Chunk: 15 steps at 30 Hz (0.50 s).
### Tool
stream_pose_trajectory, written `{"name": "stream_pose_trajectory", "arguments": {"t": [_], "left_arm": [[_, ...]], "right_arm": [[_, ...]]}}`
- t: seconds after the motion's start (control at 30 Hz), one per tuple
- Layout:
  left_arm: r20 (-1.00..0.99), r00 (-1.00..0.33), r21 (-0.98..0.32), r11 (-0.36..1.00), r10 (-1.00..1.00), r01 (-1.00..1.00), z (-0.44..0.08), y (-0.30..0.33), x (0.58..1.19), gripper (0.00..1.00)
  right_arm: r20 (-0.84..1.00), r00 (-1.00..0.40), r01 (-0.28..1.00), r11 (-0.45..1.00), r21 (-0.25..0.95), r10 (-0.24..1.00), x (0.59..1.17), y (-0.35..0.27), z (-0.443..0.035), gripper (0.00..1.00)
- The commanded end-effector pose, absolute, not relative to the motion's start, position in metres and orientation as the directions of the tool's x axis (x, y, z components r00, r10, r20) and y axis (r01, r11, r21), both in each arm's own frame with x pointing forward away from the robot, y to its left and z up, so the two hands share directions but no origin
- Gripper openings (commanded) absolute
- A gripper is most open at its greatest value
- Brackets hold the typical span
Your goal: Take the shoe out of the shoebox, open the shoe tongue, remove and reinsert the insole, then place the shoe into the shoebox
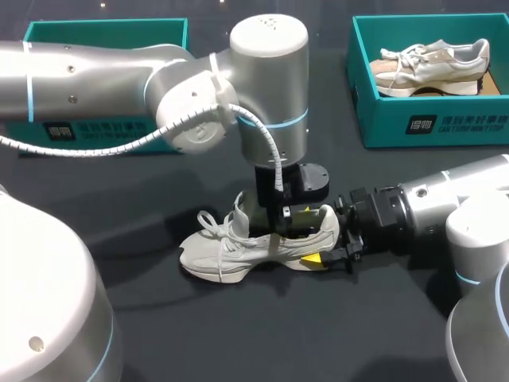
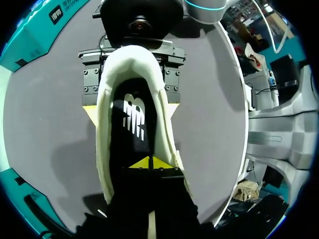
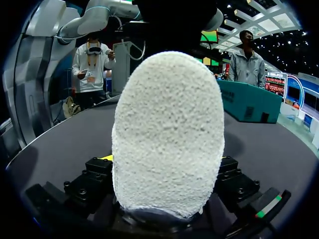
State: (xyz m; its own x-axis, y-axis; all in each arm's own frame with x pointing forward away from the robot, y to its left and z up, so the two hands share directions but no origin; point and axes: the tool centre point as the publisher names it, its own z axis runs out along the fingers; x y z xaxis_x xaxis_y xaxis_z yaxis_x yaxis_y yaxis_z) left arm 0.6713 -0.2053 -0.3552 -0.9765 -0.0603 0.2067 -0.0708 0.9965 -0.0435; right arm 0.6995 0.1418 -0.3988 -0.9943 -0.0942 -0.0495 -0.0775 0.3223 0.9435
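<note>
At 10 o'clock on the table stands the left box (image 1: 103,33), half hidden behind our left arm. That arm drops straight down at the centre. The left claw (image 2: 149,163) is inside the shoe (image 1: 238,251), its yellow tips together just above the black insole (image 2: 132,119). Whether a fold of insole is pinched between them, we cannot tell. The shoe lies on its sole in the middle of the table, out of both boxes, toe to 9 o'clock and heel to 3 o'clock. At the heel the right claw (image 1: 328,243) is clamped on the shoe, one tip touching each side low down by the sole. At 2 o'clock the right box (image 1: 429,131) holds a second shoe (image 1: 433,68).

We judge that the risk lies in the pull. If the left tips have no real hold on the insole, they may slide off and come up empty. If the insole sticks to the footbed, the whole shoe may lift or tip. Only the heel is held, and it can slip free. The left claw also sits close to the right one, so a drift toward 3 o'clock could knock the two together. The loose laces toward 9 o'clock might catch a finger on the way out.
</note>
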Motion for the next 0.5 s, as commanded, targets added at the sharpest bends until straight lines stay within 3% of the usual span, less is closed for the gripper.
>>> {"name": "stream_pose_trajectory", "arguments": {"t": [0.03,0.23,0.3,0.33,0.37,0.5], "left_arm": [[0.203,-0.978,-0.039,0.997,-0.057,-0.066,-0.358,-0.202,0.667,0.0],[0.21,-0.976,-0.037,0.997,-0.056,-0.065,-0.362,-0.197,0.663,0.02],[0.212,-0.976,-0.03,0.997,-0.057,-0.065,-0.365,-0.196,0.663,0.18],[0.214,-0.975,-0.029,0.997,-0.057,-0.065,-0.367,-0.195,0.662,0.31],[0.215,-0.975,-0.031,0.997,-0.058,-0.066,-0.368,-0.195,0.662,0.37],[0.201,-0.978,-0.047,0.997,-0.055,-0.066,-0.375,-0.195,0.66,0.44]], "right_arm": [[-0.049,-0.994,-0.077,0.325,0.943,-0.093,0.699,0.142,-0.4,0.0],[-0.049,-0.994,-0.077,0.325,0.943,-0.093,0.699,0.142,-0.4,0.0],[-0.049,-0.994,-0.077,0.325,0.943,-0.093,0.699,0.142,-0.4,0.0],[-0.049,-0.994,-0.077,0.325,0.943,-0.093,0.699,0.142,-0.4,0.0],[-0.049,-0.994,-0.077,0.325,0.943,-0.093,0.699,0.142,-0.4,0.0],[-0.049,-0.994,-0.077,0.325,0.943,-0.093,0.699,0.142,-0.4,0.0]]}}
